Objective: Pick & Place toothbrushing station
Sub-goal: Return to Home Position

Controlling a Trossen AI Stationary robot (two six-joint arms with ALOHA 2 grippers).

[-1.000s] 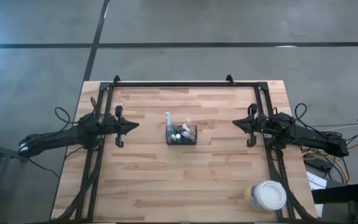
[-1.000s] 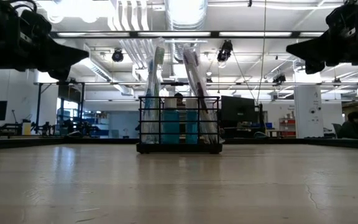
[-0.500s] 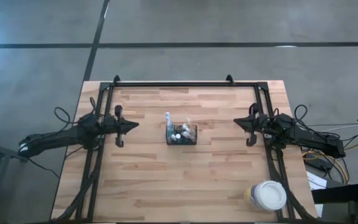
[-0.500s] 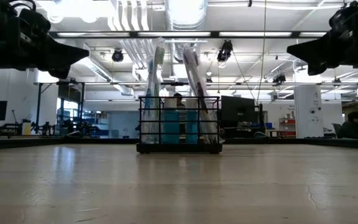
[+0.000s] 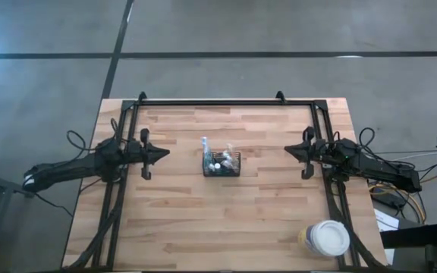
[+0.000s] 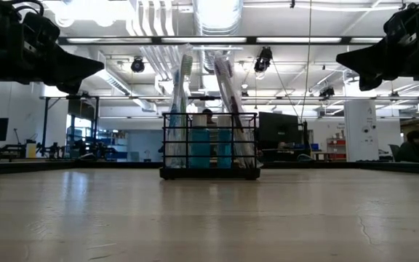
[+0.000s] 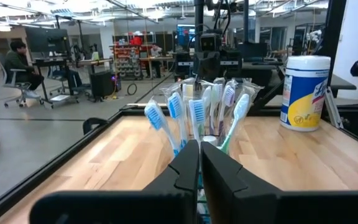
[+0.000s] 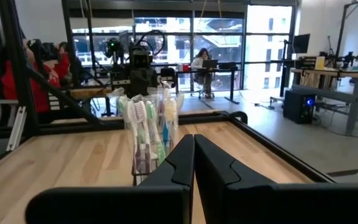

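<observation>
Both my arms are drawn back to the sides of the worktop (image 5: 203, 220), and the picture hardly changes. My left pincer (image 5: 164, 152) hangs above the left rail, pointing inward at the middle. Its two fingers are pressed together with only a thin slit between them, and they grip nothing. It sits exactly where it was a second ago.

My right pincer (image 5: 288, 152) mirrors it over the right rail. It is closed just as tightly and is also empty. Compared with a second ago this arm has shifted only a hair, a slight wobble at the wrist.

The black wire-mesh caddy (image 5: 222, 164) stands upright in the middle of the worktop, between my two pincers and well apart from both. It has not budged since the earlier frames. The toothbrushes (image 7: 194, 115) stand in it with their heads up, fanning out above the rim. The two white-capped tubes (image 5: 215, 166) sit down inside the mesh beside them.

Off at the near right corner, the large white-lidded canister (image 5: 328, 237) stands in the same spot as before.
</observation>
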